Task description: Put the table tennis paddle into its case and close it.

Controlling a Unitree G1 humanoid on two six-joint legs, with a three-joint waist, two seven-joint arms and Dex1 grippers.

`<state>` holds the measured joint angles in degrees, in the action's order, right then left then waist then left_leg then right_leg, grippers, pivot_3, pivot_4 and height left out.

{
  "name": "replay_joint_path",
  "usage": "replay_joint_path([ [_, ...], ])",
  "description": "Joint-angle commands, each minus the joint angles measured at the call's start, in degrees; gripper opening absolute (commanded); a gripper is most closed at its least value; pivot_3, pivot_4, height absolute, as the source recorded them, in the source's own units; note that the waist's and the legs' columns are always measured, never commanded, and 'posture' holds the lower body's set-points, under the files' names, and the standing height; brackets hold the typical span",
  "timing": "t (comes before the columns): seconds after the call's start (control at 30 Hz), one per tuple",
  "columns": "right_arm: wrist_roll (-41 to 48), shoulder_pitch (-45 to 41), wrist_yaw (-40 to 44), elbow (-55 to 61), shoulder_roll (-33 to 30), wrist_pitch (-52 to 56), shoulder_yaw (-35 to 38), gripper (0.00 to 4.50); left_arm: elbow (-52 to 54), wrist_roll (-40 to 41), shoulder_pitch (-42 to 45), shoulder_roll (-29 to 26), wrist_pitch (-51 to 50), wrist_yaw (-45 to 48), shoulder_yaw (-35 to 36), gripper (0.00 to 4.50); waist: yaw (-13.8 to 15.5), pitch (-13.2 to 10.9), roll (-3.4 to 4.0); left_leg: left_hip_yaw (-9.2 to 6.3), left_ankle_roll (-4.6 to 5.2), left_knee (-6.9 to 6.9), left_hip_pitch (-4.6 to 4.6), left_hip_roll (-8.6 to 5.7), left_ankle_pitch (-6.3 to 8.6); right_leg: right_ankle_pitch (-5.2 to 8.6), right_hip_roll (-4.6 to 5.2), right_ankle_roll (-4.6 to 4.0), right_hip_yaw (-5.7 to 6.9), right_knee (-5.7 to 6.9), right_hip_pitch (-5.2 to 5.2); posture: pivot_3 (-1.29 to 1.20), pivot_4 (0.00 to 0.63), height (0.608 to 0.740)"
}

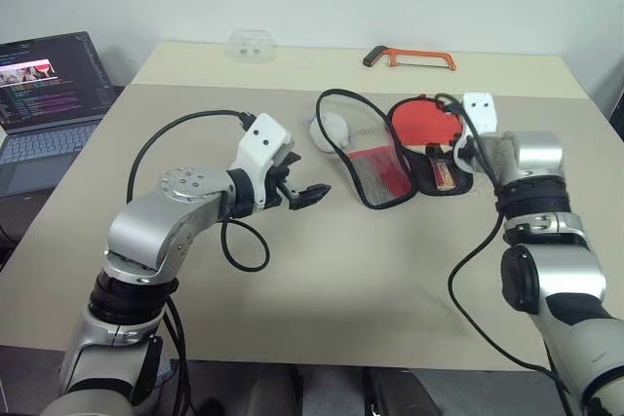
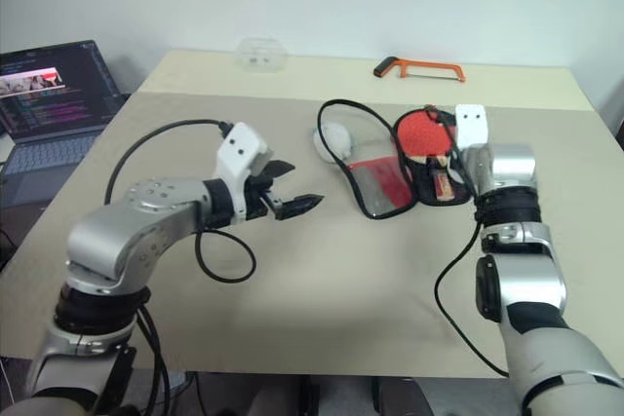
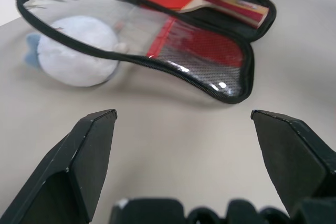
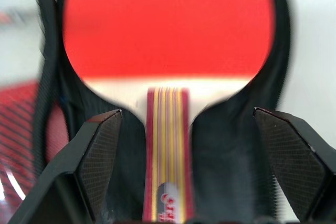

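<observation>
The paddle (image 4: pixel 167 45) lay flat in the black-lined half of the open case (image 1: pixel 429 174), directly ahead of the right gripper (image 4: pixel 184 145). Its long axis ran in line with that gripper, the striped wooden handle pointing back between the fingers and the round, smooth red face away. The right gripper stood wide open, holding nothing. The case's lid (image 3: pixel 157 45), clear plastic over red mesh with a black zip edge, lay spread ahead of the left gripper (image 3: pixel 184 145), which was also wide open and empty.
</observation>
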<state>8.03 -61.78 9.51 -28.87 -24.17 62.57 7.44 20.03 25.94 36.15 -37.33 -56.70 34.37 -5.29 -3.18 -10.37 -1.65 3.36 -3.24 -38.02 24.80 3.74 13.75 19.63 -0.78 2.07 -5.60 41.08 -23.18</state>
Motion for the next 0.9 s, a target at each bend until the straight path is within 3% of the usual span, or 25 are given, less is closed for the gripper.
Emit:
replay_joint_path([
  [0.03,1.7,0.8,3.7,12.7,-5.4,7.5,-0.4,4.46,-0.5,-0.8,-0.3,-1.7,2.6,1.4,1.8,4.50,0.1,0.0,0.00,0.00,0.00,0.01,0.00,0.00,0.00,0.00,0.00,0.00,0.00,0.00,0.00,0.00,0.150,0.740],
  [0.13,2.7,4.1,9.4,19.5,-11.6,5.3,-1.0,4.46,-2.2,-1.6,-0.7,-2.3,4.4,2.6,1.3,4.50,0.4,0.0,0.00,0.00,0.01,0.01,0.01,-0.01,0.01,0.00,0.00,0.00,0.01,-0.05,0.00,0.00,0.150,0.740],
  [0.23,6.0,11.0,21.9,24.4,-18.3,-4.9,-1.3,4.46,-4.6,-3.0,-0.4,-2.1,6.4,3.3,0.0,4.50,0.9,0.0,-0.01,0.00,0.03,0.01,0.01,-0.04,0.02,0.00,-0.01,0.00,0.01,-0.10,0.01,0.00,0.150,0.740],
  [0.33,12.6,23.0,40.7,30.0,-24.9,-19.9,4.4,4.46,-7.9,-5.3,1.0,-1.1,9.3,4.1,-2.6,4.50,1.4,0.0,-0.03,-0.04,0.04,0.01,0.01,-0.04,0.03,0.00,-0.05,0.01,0.05,-0.17,0.07,0.00,0.150,0.740],
  [0.5,19.3,33.3,54.6,28.7,-31.1,-25.8,11.2,4.46,-12.3,-8.4,2.9,0.9,12.8,5.5,-5.6,4.50,1.4,0.0,-0.03,-0.02,0.04,-0.09,0.01,-0.07,0.02,0.00,-0.04,0.01,0.05,-0.15,0.13,0.00,0.150,0.740],
  [0.7,23.9,39.7,62.8,25.2,-33.5,-29.3,17.6,4.46,-15.2,-10.8,4.1,2.5,15.0,7.4,-7.5,4.50,1.3,0.0,-0.03,-0.12,0.13,-0.11,-0.44,-0.04,0.07,0.00,-0.08,0.00,0.10,-0.21,0.72,0.00,0.150,0.740],
  [0.9,24.2,41.3,62.3,26.4,-33.5,-30.2,17.9,4.46,-18.6,-13.4,5.8,4.5,15.6,7.8,-8.9,4.50,1.2,0.0,-0.03,-0.13,0.26,-0.12,-0.94,-0.06,0.14,0.00,-0.08,0.01,0.07,-0.17,1.17,0.00,0.150,0.740],
])
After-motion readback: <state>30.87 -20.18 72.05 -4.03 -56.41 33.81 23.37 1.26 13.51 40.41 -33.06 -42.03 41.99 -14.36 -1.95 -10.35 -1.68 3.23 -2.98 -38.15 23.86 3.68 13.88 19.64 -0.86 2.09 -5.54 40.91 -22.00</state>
